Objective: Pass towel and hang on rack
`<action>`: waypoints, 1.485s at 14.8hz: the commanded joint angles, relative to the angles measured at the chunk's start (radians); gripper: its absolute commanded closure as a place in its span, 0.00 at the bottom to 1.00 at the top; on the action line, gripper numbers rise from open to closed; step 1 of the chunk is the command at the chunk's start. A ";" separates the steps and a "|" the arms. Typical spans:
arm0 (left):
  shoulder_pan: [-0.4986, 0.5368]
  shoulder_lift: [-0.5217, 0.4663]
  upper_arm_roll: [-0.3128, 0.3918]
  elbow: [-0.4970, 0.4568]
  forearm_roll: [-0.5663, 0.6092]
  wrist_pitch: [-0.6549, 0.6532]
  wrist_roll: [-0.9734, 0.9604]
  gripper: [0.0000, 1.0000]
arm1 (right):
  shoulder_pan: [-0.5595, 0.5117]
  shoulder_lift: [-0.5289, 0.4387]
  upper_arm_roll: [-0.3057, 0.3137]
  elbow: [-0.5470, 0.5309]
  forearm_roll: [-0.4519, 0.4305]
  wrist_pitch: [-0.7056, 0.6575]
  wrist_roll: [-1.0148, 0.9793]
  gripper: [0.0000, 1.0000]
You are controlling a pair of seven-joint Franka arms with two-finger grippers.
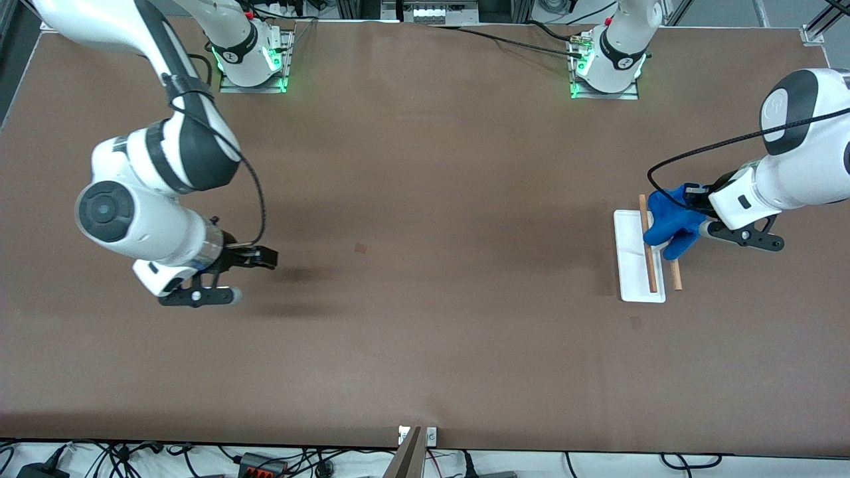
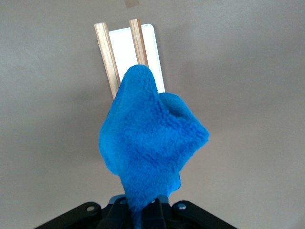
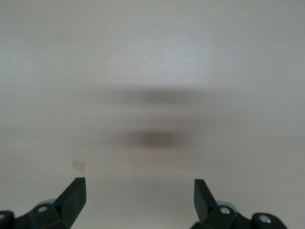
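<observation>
The blue fluffy towel [image 1: 666, 224] hangs bunched from my left gripper [image 1: 694, 207], which is shut on it over the rack [image 1: 636, 265]. The towel covers the end of the rack toward the robots' bases and drapes across both wooden rods [image 1: 651, 265]. In the left wrist view the towel [image 2: 152, 143] fills the middle, pinched by the left gripper [image 2: 141, 212], with the rods [image 2: 107, 57] and white base [image 2: 125, 47] showing past it. My right gripper [image 1: 249, 275] hovers open and empty over bare table toward the right arm's end; its view shows the right gripper [image 3: 139, 191] holding nothing.
Brown table surface [image 1: 425, 345] with small tape marks [image 1: 360, 247] [image 1: 635, 322]. One such tape mark [image 3: 78, 165] shows in the right wrist view. Cables and a metal post are at the table's edge nearest the front camera.
</observation>
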 commanded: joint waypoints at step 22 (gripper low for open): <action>0.055 0.107 0.012 0.019 -0.006 0.088 -0.062 0.98 | -0.049 -0.057 -0.105 0.021 -0.031 -0.010 -0.161 0.00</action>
